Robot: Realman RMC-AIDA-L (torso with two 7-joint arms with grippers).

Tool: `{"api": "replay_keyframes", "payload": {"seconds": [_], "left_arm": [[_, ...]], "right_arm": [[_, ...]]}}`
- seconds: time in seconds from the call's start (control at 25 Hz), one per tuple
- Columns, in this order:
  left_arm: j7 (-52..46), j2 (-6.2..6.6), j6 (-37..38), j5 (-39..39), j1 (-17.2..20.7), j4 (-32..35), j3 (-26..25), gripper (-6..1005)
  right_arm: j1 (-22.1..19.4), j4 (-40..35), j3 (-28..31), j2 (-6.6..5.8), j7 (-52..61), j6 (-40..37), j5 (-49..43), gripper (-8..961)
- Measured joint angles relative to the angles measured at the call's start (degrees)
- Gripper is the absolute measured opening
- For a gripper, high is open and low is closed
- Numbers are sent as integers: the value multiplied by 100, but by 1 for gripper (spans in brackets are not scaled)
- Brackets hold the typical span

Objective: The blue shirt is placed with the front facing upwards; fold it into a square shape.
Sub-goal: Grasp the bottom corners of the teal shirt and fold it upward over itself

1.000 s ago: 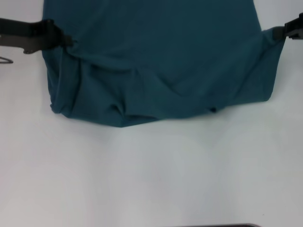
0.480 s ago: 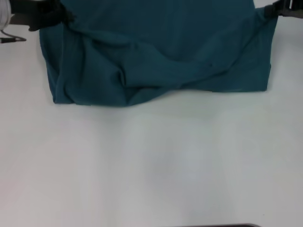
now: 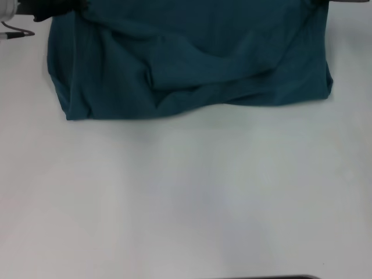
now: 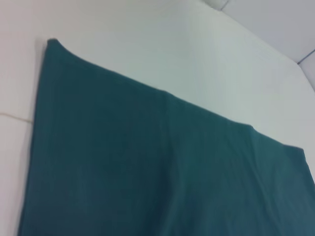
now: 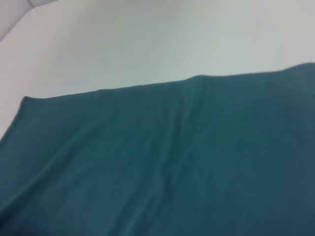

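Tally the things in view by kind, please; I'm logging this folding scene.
Shirts: 1, the blue shirt, rumpled on the white table.
Tables: 1.
Grippers: 2, the left gripper and the right gripper, at the shirt's near corners.
Total: 4.

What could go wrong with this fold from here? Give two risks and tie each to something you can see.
1. The shirt bunches in loose wrinkles along its near edge, so laying it down now could trap creases and spoil a neat square.
2. The left gripper holds only the shirt's near left corner; that corner might slip free, leaving the fold lopsided on the table.
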Motion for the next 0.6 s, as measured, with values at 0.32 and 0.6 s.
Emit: {"api": "replay_keyframes", "payload": {"seconds": [0.32,0.6], "left_arm": [[33,-22,-503,-6,-112,-76,166,15],[34,-40,-951,-6,-242,44,631,15]], "right_arm": [[10,-41,-134,-22,56,281,-14,9],[6,-16,-136,-20,86,556,-185,9]]}}
